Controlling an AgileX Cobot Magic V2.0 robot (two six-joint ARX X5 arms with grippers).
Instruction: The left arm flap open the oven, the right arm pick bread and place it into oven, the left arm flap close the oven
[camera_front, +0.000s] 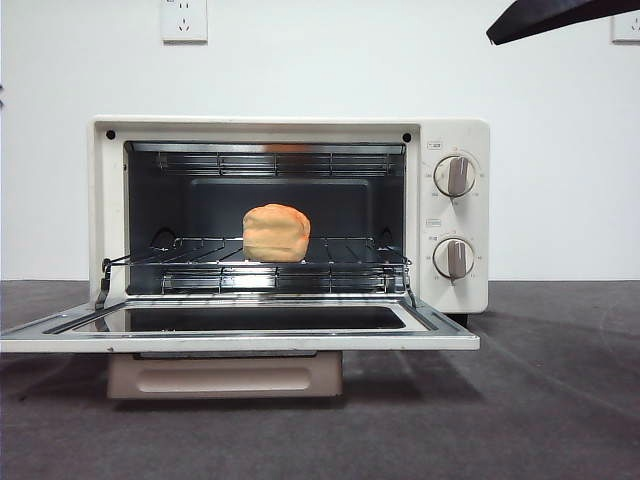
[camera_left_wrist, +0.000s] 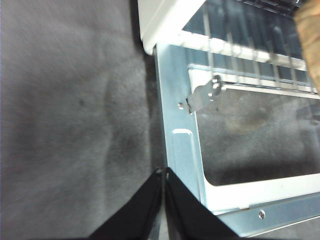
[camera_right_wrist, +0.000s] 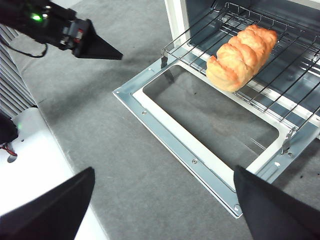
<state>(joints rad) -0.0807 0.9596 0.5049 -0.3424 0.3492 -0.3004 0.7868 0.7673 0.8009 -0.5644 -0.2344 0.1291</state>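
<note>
The cream-white oven (camera_front: 450, 135) stands with its door (camera_front: 240, 340) flapped fully down. The golden bread (camera_front: 276, 233) lies on the wire rack (camera_front: 350, 255) inside, free of both grippers. It also shows in the right wrist view (camera_right_wrist: 240, 52). My left gripper (camera_left_wrist: 163, 172) is shut and empty, hovering over the door's left edge (camera_left_wrist: 182, 150) and the grey mat. The right wrist view shows it (camera_right_wrist: 100, 47) to the left of the door. My right gripper (camera_right_wrist: 165, 210) is open and empty, high above the door's front right. A black arm tip (camera_front: 560, 15) shows at the top right.
The beige bar handle (camera_front: 225, 377) hangs below the lowered door. Two round knobs (camera_front: 455, 177) sit on the oven's right panel. The table is covered with grey mat (camera_front: 540, 400). A white robot base (camera_right_wrist: 30, 165) stands left of the mat. A wall socket (camera_front: 183, 18) is behind.
</note>
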